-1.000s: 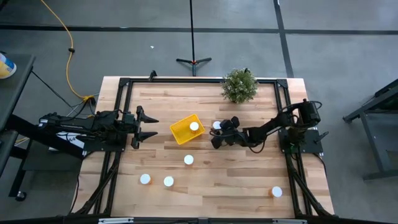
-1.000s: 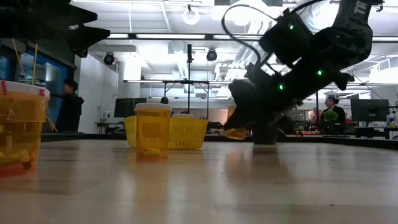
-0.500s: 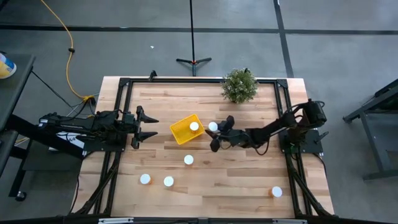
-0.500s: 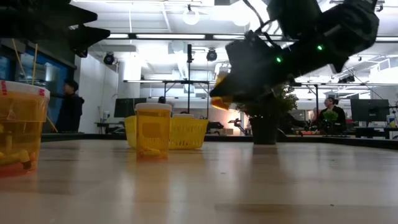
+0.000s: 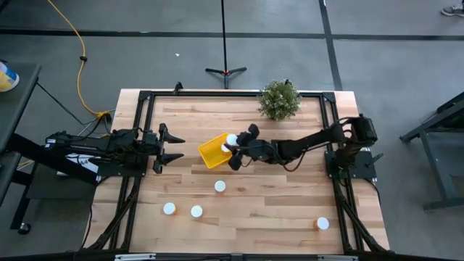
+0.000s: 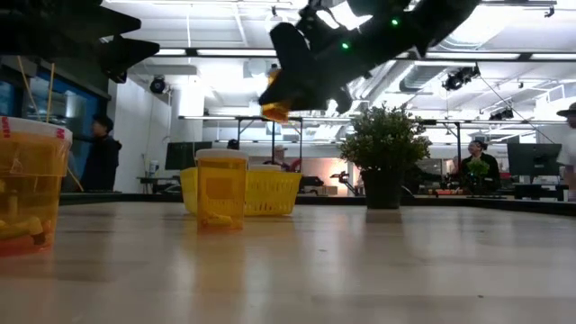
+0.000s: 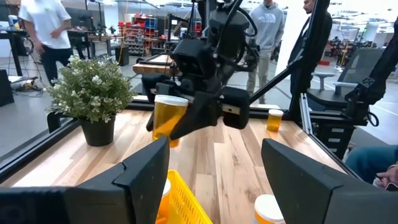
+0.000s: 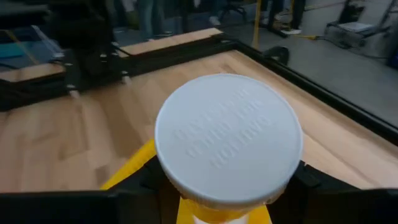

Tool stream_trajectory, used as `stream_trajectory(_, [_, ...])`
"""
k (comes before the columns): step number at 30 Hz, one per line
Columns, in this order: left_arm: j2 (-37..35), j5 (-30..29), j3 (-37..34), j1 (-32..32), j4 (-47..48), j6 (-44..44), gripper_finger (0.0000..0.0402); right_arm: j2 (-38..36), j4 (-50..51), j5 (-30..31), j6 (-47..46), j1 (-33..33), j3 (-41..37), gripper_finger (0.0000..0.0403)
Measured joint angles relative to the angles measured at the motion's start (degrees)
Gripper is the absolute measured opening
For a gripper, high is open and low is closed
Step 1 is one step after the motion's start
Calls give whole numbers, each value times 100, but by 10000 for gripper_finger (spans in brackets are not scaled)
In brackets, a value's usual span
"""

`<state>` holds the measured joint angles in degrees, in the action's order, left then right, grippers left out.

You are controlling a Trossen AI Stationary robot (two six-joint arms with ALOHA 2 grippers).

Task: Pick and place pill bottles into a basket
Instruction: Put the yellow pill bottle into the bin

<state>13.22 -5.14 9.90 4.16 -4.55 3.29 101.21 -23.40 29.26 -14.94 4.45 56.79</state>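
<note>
My right gripper (image 5: 233, 148) is shut on a pill bottle (image 5: 232, 139) with a white cap and orange body. It holds the bottle in the air over the right end of the yellow basket (image 5: 213, 152). The left wrist view shows this bottle (image 7: 168, 118) above the basket (image 7: 186, 205), and a white cap (image 7: 164, 186) shows inside the basket. Several more bottles stand on the wood: one just near of the basket (image 5: 220, 186), two at the near left (image 5: 169, 209) (image 5: 196, 211) and one at the near right (image 5: 322, 224). My left gripper (image 5: 176, 147) is open and empty, left of the basket. My right gripper pinches the bottle's orange body (image 7: 163, 124) just under the cap between its two fingers (image 8: 311, 183). The fingers come from the table's right, slanting down. The bottle is lifted clear, nearly upright, with its cap (image 8: 228, 140) up, above the basket's right end.
A potted plant (image 5: 279, 99) stands at the far edge, right of centre. Black frame rails (image 5: 138, 130) run along the table's sides. In the low view one bottle (image 6: 27, 184) stands close to the camera and another (image 6: 221, 189) stands before the basket. People stand in the room beyond.
My right gripper has gone up and toward the table's left, carrying the bottle from right of the basket to over its right end. The bottle has stayed in the hold, lifted clear.
</note>
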Motion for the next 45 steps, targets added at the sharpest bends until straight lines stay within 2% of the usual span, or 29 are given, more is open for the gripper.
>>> stream_trajectory(14, [1, -1, 1, -2, -3, 0, 289, 1179, -126, -900, 280, -268, 1019, 173])
stream_trajectory(20, [1, 0, 1, 0, -1, 1, 289, 1544, -45, -1247, 66, -350, 1223, 169])
stream_trajectory(45, [1, -1, 0, 0, -3, 0, 289, 1860, 28, -2069, 302, -409, 1266, 176])
